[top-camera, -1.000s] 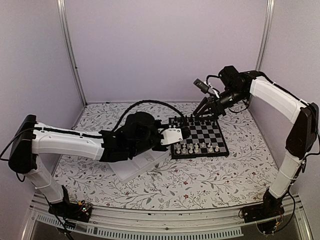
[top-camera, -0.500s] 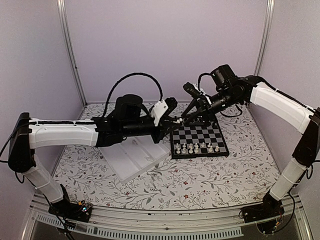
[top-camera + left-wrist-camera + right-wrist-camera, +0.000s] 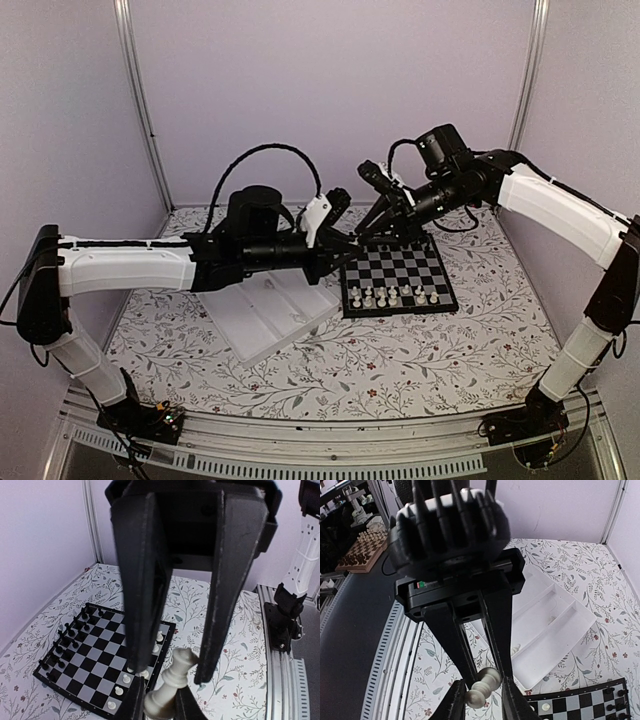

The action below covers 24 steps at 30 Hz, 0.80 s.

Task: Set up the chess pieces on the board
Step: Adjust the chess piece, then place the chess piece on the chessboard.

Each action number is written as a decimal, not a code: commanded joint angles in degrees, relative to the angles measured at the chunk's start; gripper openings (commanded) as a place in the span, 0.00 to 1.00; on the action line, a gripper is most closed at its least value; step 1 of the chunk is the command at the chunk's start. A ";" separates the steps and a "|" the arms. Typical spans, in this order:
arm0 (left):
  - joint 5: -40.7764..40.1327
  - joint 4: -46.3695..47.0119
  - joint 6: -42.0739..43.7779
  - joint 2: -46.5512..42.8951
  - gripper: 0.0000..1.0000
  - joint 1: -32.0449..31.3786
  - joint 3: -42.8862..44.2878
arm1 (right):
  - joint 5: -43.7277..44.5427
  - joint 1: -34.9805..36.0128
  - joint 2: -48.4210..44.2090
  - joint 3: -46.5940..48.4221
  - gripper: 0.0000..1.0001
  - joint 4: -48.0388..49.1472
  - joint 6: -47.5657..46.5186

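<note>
Left tool (image 3: 172,670) is closed on a white chessman (image 3: 169,685), pinched near its base, tilted, held in the air. Right tool (image 3: 482,702) is partly open. Its fingers are set either side of the chessman's head; whether they are pressing cannot be told. Both tools are held over the far-left corner of the board (image 3: 405,268). More white chessmen (image 3: 395,296) are seen on its near rows, black chessmen (image 3: 70,640) on the far rows. A white tray (image 3: 265,320) is laid on the worktop (image 3: 400,370) just left of the board.
</note>
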 commanded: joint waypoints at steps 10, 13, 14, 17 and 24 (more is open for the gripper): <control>-4.59 -0.84 -1.70 -1.05 0.31 1.28 0.98 | 1.08 0.73 1.11 1.39 0.05 0.36 1.89; -8.34 -4.79 3.28 -3.64 0.38 1.34 0.11 | 2.84 -1.13 -0.47 -2.21 0.04 1.01 1.12; -9.44 -5.25 5.07 -4.84 0.40 1.39 -0.75 | 3.43 -2.08 -0.98 -3.62 0.04 1.47 1.06; -12.52 -4.66 9.72 -8.34 0.47 1.59 -4.19 | 5.03 -6.03 -2.50 -8.33 0.04 2.14 0.69; -24.74 3.58 11.06 -11.92 0.57 3.31 -12.95 | 17.07 -9.28 -3.13 -18.09 0.04 2.17 -2.51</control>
